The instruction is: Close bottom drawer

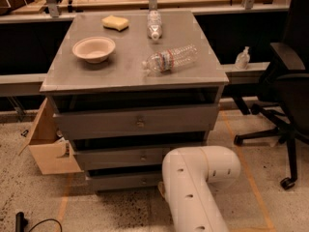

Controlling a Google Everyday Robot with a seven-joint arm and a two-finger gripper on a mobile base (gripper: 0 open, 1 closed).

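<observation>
The bottom drawer [120, 181] is the lowest, narrowest grey front of the three-drawer cabinet, with a small round knob [143, 181]. A dark gap shows above its front panel. My white arm [198, 178] rises from the bottom edge and covers the drawer's right end. My gripper is barely in view, its tip peeking out at the arm's left edge; the arm's rounded elbow shows, just right of the drawer's knob.
The middle drawer [140, 157] and the wide top drawer [137, 122] sit above it. On the cabinet top [63, 79] are a bowl [93, 49], a sponge [115, 22] and two plastic bottles [170, 59] [154, 24]. An open cardboard box [48, 149] stands at the left, an office chair [285, 105] at the right.
</observation>
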